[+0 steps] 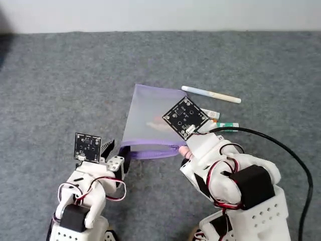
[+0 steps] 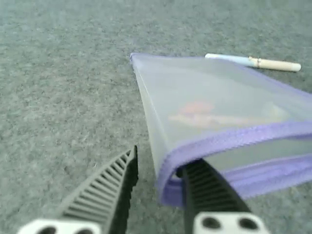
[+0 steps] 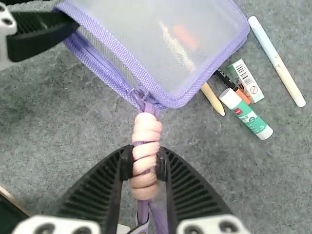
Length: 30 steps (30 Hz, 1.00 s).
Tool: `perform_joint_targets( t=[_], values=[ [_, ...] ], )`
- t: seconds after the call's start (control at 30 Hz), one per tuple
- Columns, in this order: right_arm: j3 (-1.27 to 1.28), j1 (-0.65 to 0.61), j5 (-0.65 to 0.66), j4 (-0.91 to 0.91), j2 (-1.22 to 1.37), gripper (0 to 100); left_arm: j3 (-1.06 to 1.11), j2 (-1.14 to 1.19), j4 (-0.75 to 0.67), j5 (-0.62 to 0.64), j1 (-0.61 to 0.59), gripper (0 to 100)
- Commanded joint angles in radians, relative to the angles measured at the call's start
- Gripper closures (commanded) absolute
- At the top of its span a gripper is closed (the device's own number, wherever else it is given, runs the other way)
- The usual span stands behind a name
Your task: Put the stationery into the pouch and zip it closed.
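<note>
A translucent purple pouch (image 1: 150,120) lies mid-table, its zipped edge toward the arms. Something orange and pale (image 3: 183,36) shows through its mesh. My right gripper (image 3: 145,158) is shut on the pink zipper pull (image 3: 145,141), just off the pouch's near right corner (image 1: 185,149). My left gripper (image 2: 163,161) is open at the near left corner (image 1: 118,150), with the purple rim (image 2: 229,141) between its fingers. A pale blue and cream pen (image 1: 210,94), a glue stick (image 3: 246,114), a small green-white box (image 3: 246,80) and a pencil (image 3: 213,97) lie right of the pouch.
Grey carpet-like cloth (image 1: 60,85) covers the table, with open room left of and beyond the pouch. A black cable (image 1: 281,150) arcs off the right arm. The far edge meets a pale wall (image 1: 160,15).
</note>
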Motion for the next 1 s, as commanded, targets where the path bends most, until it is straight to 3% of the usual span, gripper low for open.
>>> perform_joint_targets(
  t=[0.0,0.23,0.4,0.7,0.97],
  values=[
    [-0.008,0.007,0.011,0.036,-0.015,99.1,0.001,-0.003,-0.08,0.008,0.006,92],
    [-0.008,0.007,0.012,0.038,-0.015,99.1,0.048,-0.003,-0.106,0.008,0.008,93],
    [-0.011,0.012,0.011,0.027,-0.015,99.1,0.018,-0.003,-0.084,-0.034,0.008,99],
    [-0.068,0.016,0.002,-0.142,-0.005,99.1,-0.268,-0.003,0.224,-0.066,-0.003,99],
    [0.037,0.067,0.0,-0.311,-0.005,99.1,-0.467,-0.002,0.388,-0.249,-0.144,99]
  ],
)
